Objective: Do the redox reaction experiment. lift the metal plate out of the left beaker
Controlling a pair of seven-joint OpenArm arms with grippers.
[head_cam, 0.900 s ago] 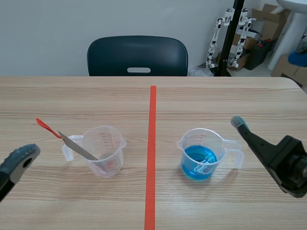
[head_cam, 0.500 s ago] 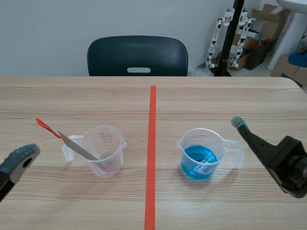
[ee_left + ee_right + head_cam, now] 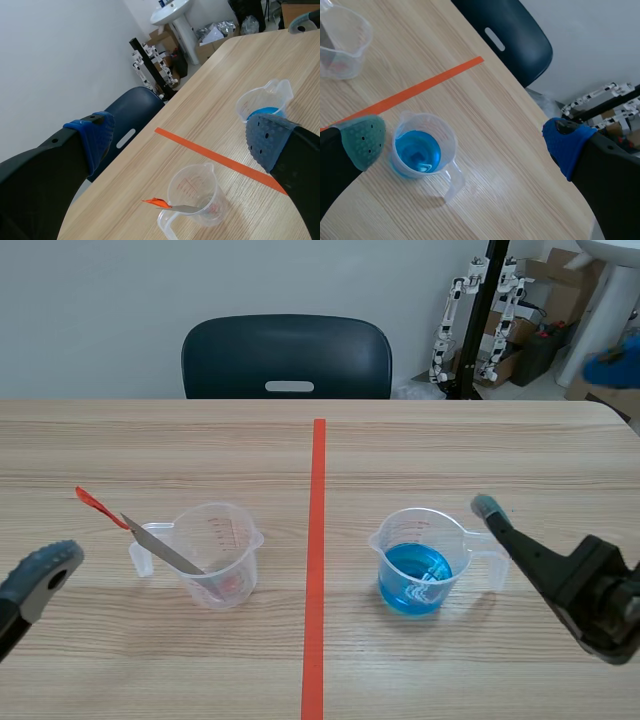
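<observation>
The left beaker is clear plastic and stands left of the tape line. A thin metal plate with a red tip leans in it, its upper end sticking out over the rim to the left. In the left wrist view the beaker and the plate lie ahead of and below my open left gripper, well apart from it. A single finger of the left gripper shows at the near left in the scene view. My right gripper is open above the table near the blue-liquid beaker.
The right beaker holds blue liquid and stands right of the orange-red tape line. A dark chair stands behind the table's far edge. Boxes and equipment sit at the back right, off the table.
The right gripper has shifted slightly left, toward the blue beaker. The left gripper, both beakers and the plate have not moved.
</observation>
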